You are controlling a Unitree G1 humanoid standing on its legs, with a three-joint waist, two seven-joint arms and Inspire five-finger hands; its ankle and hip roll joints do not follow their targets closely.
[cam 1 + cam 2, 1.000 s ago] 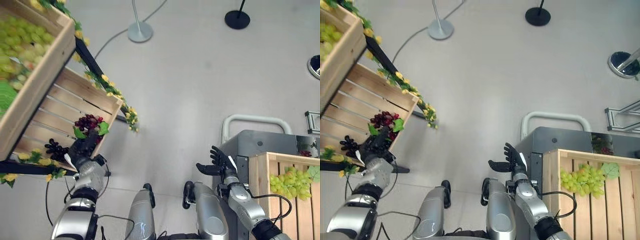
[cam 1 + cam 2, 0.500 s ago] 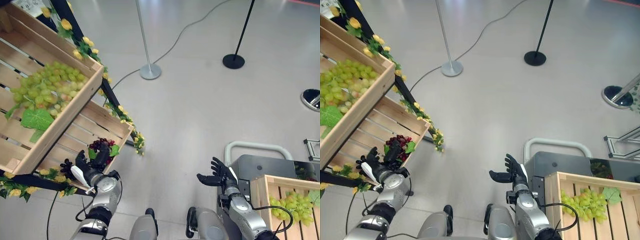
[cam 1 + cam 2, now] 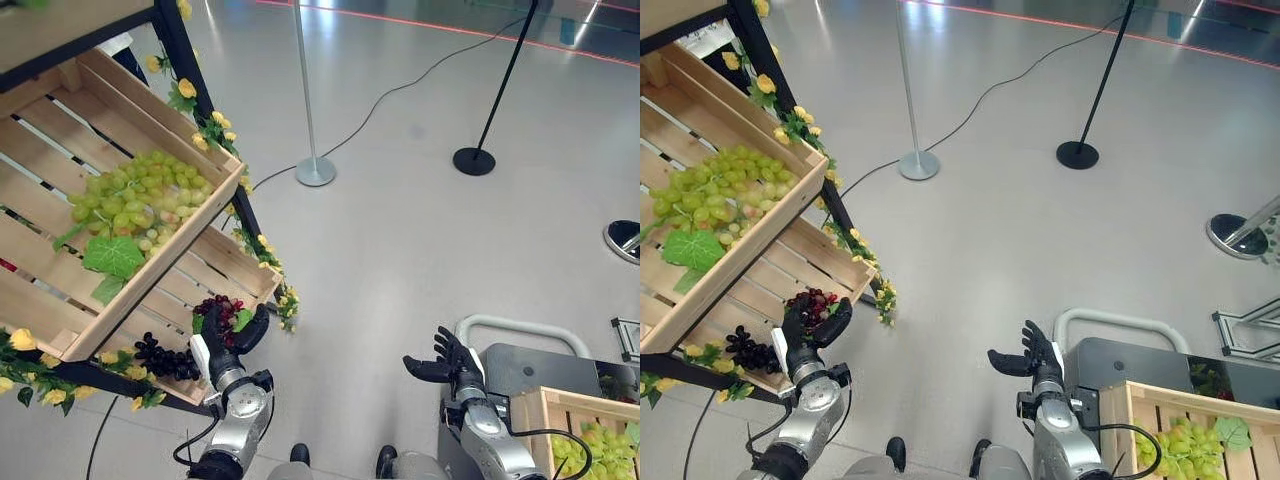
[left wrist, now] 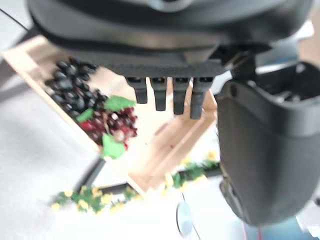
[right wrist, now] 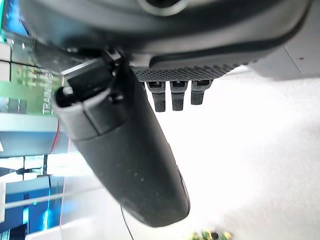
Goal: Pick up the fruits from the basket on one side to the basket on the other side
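Note:
A slanted wooden rack on my left holds an upper crate [image 3: 215,195] with green grapes [image 3: 140,200]. Its lower crate [image 3: 255,275] holds a red grape bunch [image 3: 215,308] with green leaves and a black grape bunch [image 3: 165,360]. My left hand [image 3: 228,343] is open just in front of the red bunch, holding nothing; its straight fingers [image 4: 165,95] point toward the red grapes [image 4: 112,125]. My right hand [image 3: 450,362] hovers open and empty, beside a wooden crate [image 3: 1140,400] on my right that holds green grapes [image 3: 1185,448].
Yellow flower garlands [image 3: 270,255] trim the rack's black frame. Two stanchion posts stand on the grey floor, with a silver base [image 3: 315,172] and a black base [image 3: 474,160]. A grey cart [image 3: 530,360] with a white handle [image 3: 505,323] carries the right crate.
The camera has tilted up, bringing in more of the rack and floor. My left hand has stayed at the red grapes with its fingers still spread. The right hand remains raised and open.

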